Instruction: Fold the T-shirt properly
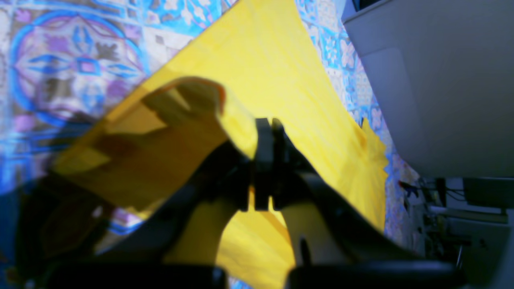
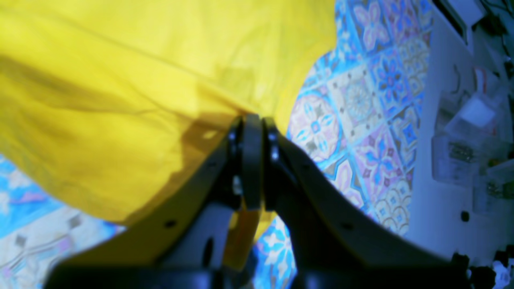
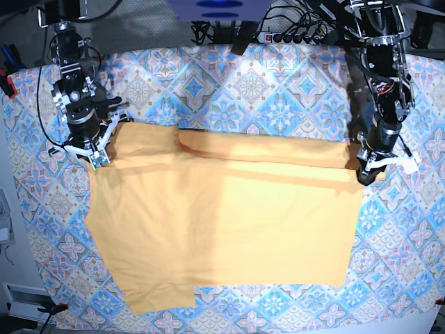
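Observation:
The pale yellow-orange T-shirt (image 3: 222, 223) lies spread on the patterned tablecloth (image 3: 278, 97), its far edge doubled over into a band. My left gripper (image 3: 366, 170) sits at the shirt's far right corner, shut on the cloth. In the left wrist view its fingertips (image 1: 265, 124) pinch a lifted fold of the T-shirt (image 1: 273, 60). My right gripper (image 3: 97, 156) is at the far left corner by the sleeve, also shut on cloth. The right wrist view shows those jaws (image 2: 253, 120) pressed together on the edge of the T-shirt (image 2: 120, 80), which lies on the tablecloth (image 2: 361, 100).
Cables and a power strip (image 3: 278, 31) run along the table's left edge. A red clamp (image 3: 8, 87) holds the tablecloth at the left edge. A white panel (image 1: 441, 80) stands beside the table. Shelves of clutter (image 2: 474, 132) lie beyond the table's side.

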Controlling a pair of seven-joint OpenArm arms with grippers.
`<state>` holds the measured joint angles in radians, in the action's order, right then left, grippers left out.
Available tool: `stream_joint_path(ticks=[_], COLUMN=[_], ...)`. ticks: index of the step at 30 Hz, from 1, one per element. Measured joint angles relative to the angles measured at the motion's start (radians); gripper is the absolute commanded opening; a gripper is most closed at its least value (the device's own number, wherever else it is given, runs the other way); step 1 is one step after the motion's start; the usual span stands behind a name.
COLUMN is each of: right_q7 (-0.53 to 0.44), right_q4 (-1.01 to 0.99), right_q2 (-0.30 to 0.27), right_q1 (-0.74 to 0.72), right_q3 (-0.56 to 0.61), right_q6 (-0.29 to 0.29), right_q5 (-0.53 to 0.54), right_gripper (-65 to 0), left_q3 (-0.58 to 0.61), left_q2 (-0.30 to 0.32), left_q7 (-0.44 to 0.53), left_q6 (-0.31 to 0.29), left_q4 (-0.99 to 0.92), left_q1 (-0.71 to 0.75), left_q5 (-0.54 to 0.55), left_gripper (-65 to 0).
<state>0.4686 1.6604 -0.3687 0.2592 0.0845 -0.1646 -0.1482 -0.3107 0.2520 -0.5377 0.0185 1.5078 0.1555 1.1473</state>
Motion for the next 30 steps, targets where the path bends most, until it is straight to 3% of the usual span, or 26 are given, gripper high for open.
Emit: stream_joint_path(ticks=[11,21,26,28,30], right_q7=[-0.007,-0.108,-0.164,-0.181,-0.183], right_q4=[-0.152,-0.272,-0.287,-0.286,-0.285], right_q2=[0.001,0.003,0.003,0.015,0.051], right_q1=[-0.130,-0.165,-0.163,-0.164,-0.165], right_q3=[0.044,0.044,0.044,0.036,0.025], right_q6=[0.000,-0.001,0.001,0.005,0.019], right_q5=[0.001,0.000,0.000,-0.001,-0.004], right_gripper=[-65.0,-64.7,-63.1,-60.1,-55.7], left_q3=[0.000,-0.003,-0.003,-0.003,-0.003], left_q2=[-0.005,-0.059,-0.055,-0.055,-0.055], left_q7=[-0.002,-0.002,0.002,0.002,0.003], left_q6=[-0.007,-0.006,-0.007,-0.007,-0.004], left_q4=[-0.088,-0.089,-0.090,-0.090,-0.090], left_q1=[-0.085,-0.097,-0.120,-0.118,-0.110], left_q5=[-0.040,-0.176,-0.179,-0.180,-0.180], left_gripper=[-65.0,-65.0,-65.0,-61.5,-54.1])
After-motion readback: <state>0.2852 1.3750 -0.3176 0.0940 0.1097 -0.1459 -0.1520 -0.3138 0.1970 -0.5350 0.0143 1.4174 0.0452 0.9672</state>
